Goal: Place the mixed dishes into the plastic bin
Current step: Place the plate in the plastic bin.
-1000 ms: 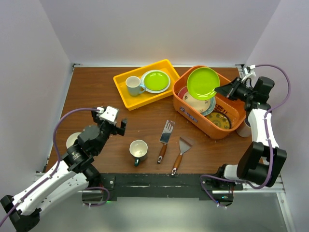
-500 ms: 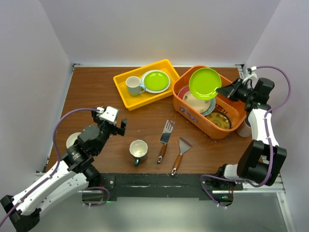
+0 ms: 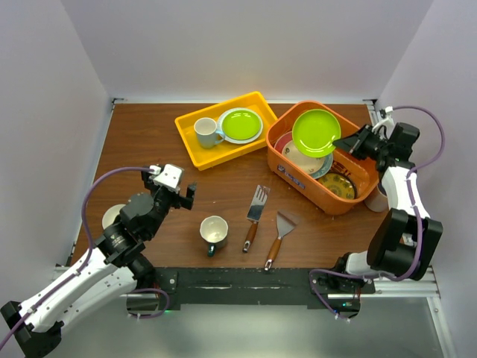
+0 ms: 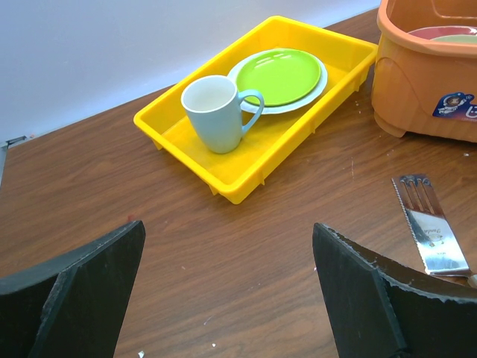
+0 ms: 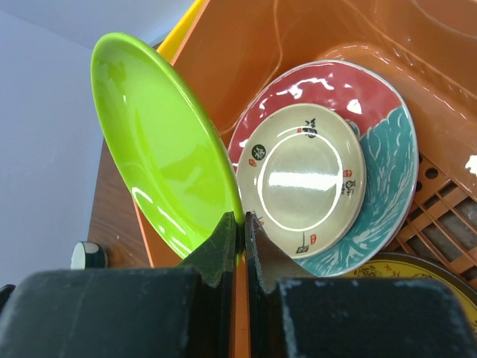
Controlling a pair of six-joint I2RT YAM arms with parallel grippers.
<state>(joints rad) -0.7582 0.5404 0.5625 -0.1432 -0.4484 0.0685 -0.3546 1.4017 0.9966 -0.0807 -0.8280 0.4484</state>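
My right gripper (image 3: 344, 141) (image 5: 244, 220) is shut on the rim of a lime green plate (image 3: 316, 132) (image 5: 160, 156). It holds the plate tilted on edge over the back of the orange bin (image 3: 298, 177) (image 5: 320, 30). In the bin lie a red-and-teal plate (image 5: 373, 97), a cream plate (image 3: 302, 158) (image 5: 302, 171) on top of it, and a yellow patterned plate (image 3: 337, 186). A white mug with a dark-teal handle (image 3: 214, 233) stands on the table. A small white bowl (image 3: 112, 216) is partly hidden by my left arm. My left gripper (image 3: 186, 195) (image 4: 228, 225) is open and empty above the table.
A yellow tray (image 3: 186, 143) (image 4: 246, 186) at the back holds a light blue mug (image 3: 206, 132) (image 4: 216, 113) and a second lime green plate (image 3: 240, 124) (image 4: 283, 74). Two wooden-handled spatulas (image 3: 256, 206) (image 3: 279, 231) lie in front of the bin.
My right gripper has carried the lime green plate slightly right and lower over the bin. The left arm has not moved.
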